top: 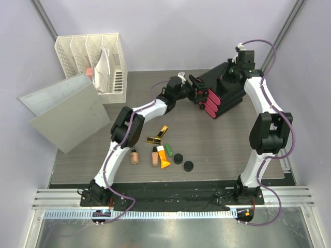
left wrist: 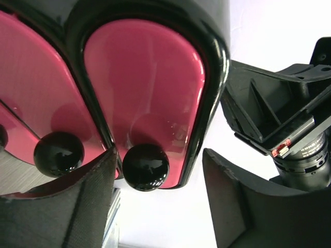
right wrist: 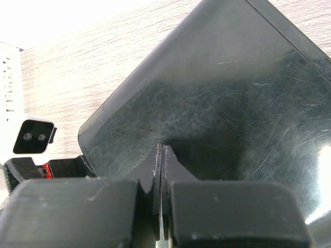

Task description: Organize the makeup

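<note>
left gripper brackets a drawer knob, makeup lies on the table

the left gripper stands open about the black knob of a pink drawer; the right gripper, closed on nothing, has its tips against the box at 1 o'clock. the makeup lies toward 6 o'clock of the table, well apart from the box. the round glossy knob sits off-centre between the jaws and could squirt out; a pull might drag the box. no brand is legible.
</note>
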Robot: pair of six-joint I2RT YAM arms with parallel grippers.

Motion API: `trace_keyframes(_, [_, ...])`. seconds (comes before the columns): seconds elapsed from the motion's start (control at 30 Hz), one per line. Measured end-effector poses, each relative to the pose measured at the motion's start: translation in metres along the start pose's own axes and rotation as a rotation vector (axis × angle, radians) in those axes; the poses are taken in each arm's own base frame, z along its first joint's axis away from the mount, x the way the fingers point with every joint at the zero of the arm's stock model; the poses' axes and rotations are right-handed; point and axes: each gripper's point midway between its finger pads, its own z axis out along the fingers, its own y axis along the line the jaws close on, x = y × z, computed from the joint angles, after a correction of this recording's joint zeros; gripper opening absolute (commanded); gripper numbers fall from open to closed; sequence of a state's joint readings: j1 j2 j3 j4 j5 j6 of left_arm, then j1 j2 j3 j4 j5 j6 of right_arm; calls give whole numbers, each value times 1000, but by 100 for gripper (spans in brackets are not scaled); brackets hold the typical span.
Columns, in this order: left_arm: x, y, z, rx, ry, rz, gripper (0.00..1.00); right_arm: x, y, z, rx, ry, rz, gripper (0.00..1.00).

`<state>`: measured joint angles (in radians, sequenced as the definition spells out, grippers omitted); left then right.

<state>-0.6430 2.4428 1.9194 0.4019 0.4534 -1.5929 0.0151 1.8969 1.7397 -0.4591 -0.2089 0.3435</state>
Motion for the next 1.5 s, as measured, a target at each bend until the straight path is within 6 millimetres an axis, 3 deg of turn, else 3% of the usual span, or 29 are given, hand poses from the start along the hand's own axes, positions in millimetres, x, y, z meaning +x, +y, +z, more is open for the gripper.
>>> trace_keyframes(0.3, [3,1,0,13,10,2,51,0,2,2,-21,0,4,1])
trace_keyframes(0.6, [4,3,-4,51,2,18,52,0,4,4,-38,1,5,1])
trace_keyframes(0.77, [6,17,-10,28,-7,8,39,1,5,4,-46,4,7,1])
trace_keyframes(1.03, [3,13,-16,49,-24,21,18,2,8,5,-63,8,11,1])
trace_keyframes(1.17, [3,13,-17,51,-24,22,0,2,9,6,-70,7,17,1])
trace_keyframes(1.5, [4,14,-28,45,-26,23,0,2,10,7,-73,8,20,1])
